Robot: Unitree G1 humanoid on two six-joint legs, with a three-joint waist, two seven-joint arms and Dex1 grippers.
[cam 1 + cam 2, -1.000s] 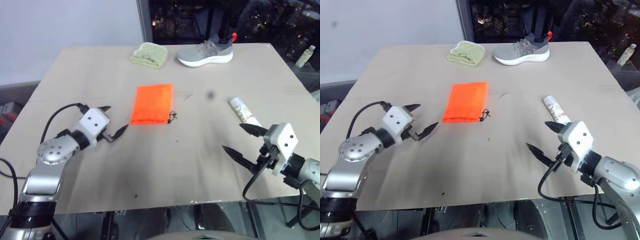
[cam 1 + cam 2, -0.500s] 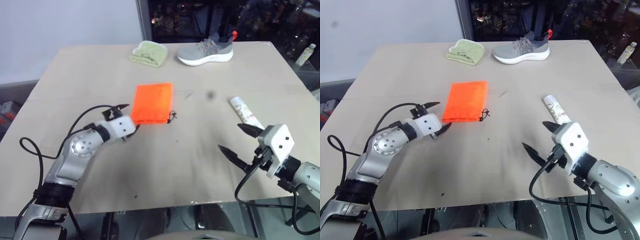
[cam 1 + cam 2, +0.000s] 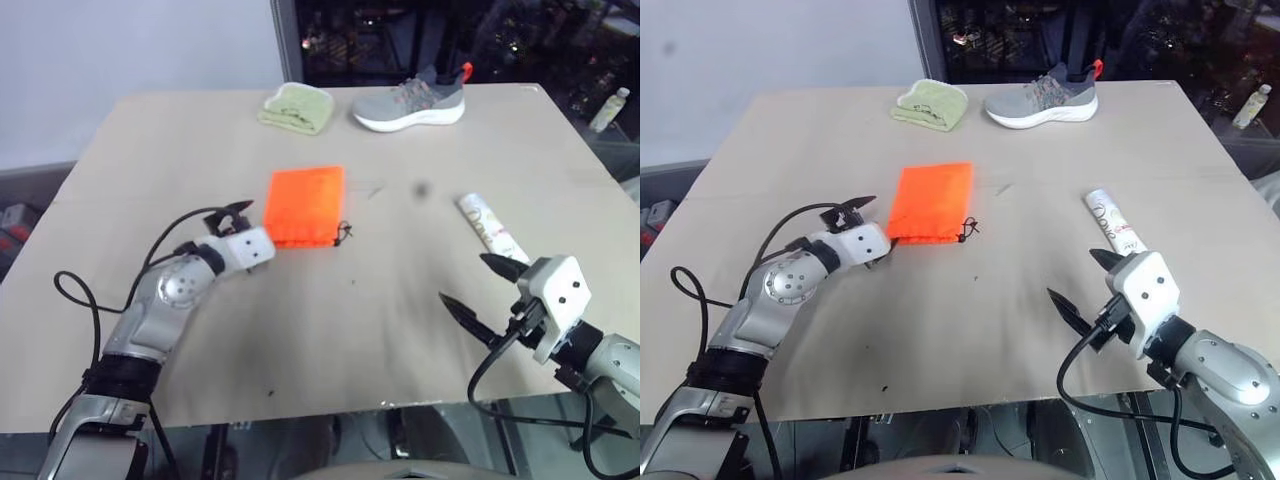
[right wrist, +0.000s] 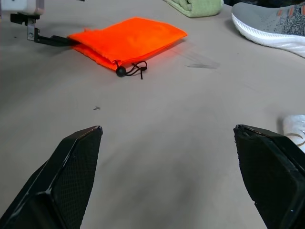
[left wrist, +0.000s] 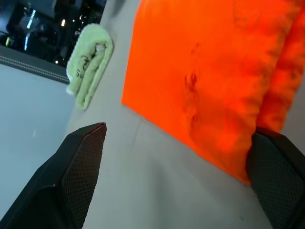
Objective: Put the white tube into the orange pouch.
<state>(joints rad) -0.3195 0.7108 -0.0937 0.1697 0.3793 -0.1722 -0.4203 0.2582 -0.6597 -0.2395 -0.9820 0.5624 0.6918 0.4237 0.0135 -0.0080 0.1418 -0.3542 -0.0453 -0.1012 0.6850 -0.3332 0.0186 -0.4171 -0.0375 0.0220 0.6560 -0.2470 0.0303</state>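
Orange pouch (image 3: 306,205) lies flat mid-desk (image 3: 330,330) from the head view, left pincer (image 3: 243,232) spread wide at its near left corner; white tube (image 3: 487,224) rests well apart to the right, just beyond the right pincer (image 3: 482,288), also spread. Left wrist view: pouch between the fingers (image 5: 76,171), green cloth (image 5: 89,64) beyond. Right wrist view: pouch cord (image 4: 129,69), grey shoe (image 4: 271,26)

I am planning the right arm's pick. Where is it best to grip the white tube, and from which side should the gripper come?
Probably across its flat middle. The white tube lies flat on the table, its length running away from the robot, just beyond the open right gripper. Coming from above, with the fingers spanning its narrow width, seems safest.
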